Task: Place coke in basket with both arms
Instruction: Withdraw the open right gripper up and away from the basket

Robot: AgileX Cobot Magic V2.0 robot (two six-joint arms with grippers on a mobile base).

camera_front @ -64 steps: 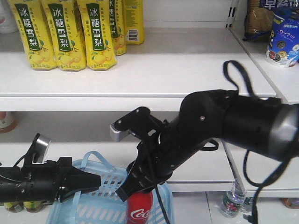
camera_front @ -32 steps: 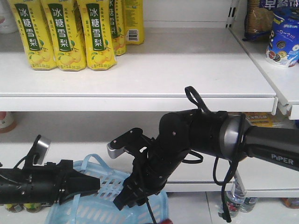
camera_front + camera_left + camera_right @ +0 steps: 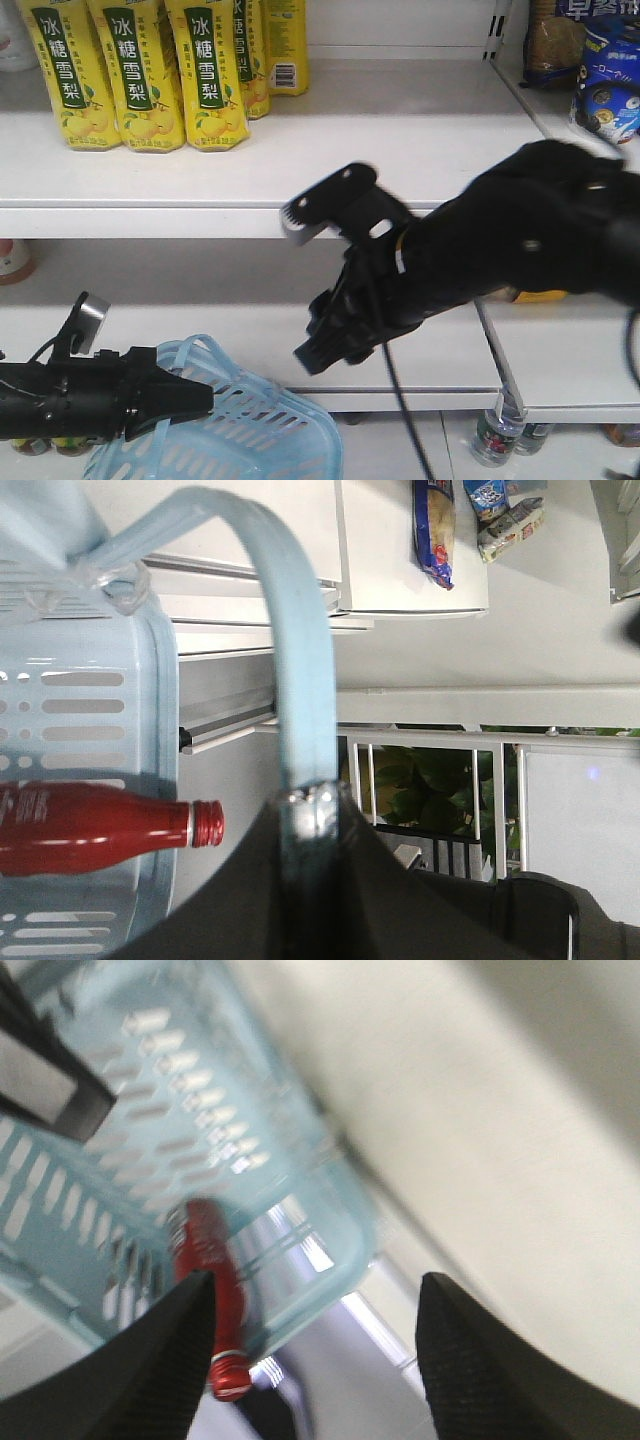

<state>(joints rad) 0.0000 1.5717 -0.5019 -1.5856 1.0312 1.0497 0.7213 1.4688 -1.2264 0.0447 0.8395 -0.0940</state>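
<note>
Now: coke (image 3: 90, 828) lying on its side inside basket (image 3: 250, 440). Left fingers (image 3: 310, 815) clenched on basket handle (image 3: 300, 680). Right fingers (image 3: 180, 1360) spread wide, empty, raised above basket near white shelf (image 3: 300, 190), right of yellow bottles (image 3: 140, 70).

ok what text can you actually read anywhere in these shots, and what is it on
"冰糖雪梨": green labels of the tall yellow drink cartons on the top shelf.
White print on the red coke bottle in the light blue slotted basket: too small to read.
Blue snack packets: blurred.
</note>
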